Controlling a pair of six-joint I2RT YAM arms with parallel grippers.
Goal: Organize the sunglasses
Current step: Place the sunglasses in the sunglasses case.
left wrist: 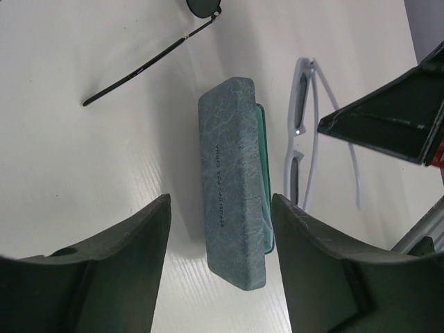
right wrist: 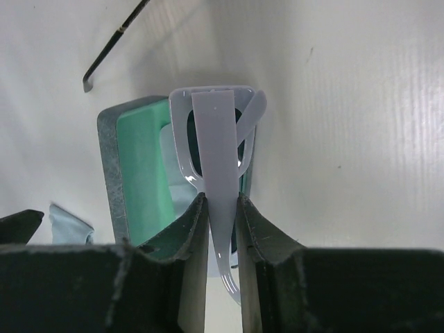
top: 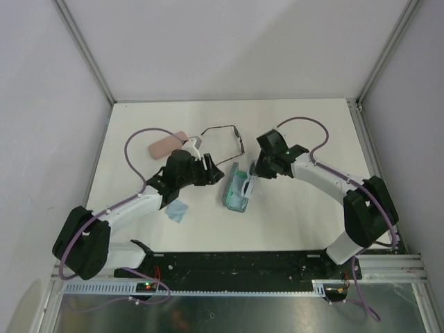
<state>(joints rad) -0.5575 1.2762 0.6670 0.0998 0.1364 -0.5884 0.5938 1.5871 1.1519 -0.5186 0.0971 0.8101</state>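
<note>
Your right arm's jaws (right wrist: 222, 201) are pinched narrow on one folded temple of the white sunglasses (right wrist: 215, 132), holding the pair end-on just beyond the fingertips. Its long axis runs nearly in line with the long axis of the open blue-grey case (right wrist: 139, 159). The frame overlaps the right edge of the case's green lining, so the tray lies just to the left of the held pair, and the right arm looks the one placed to set it in. Your left arm's jaws (left wrist: 220, 201) stand wide, held above the counter to the left of the case and gripping nothing. The black wire sunglasses (top: 225, 132) lie unfolded on the counter (top: 312, 132) beyond the case, towards the far side and apart from both arms. The white pair hangs from the right jaws, clear of the counter. The gripped temple's tip is cut off below the right jaws. From the left wrist the lining shows only as a thin green strip along the case's right edge, and the wire pair's lenses are cropped at the top.
</note>
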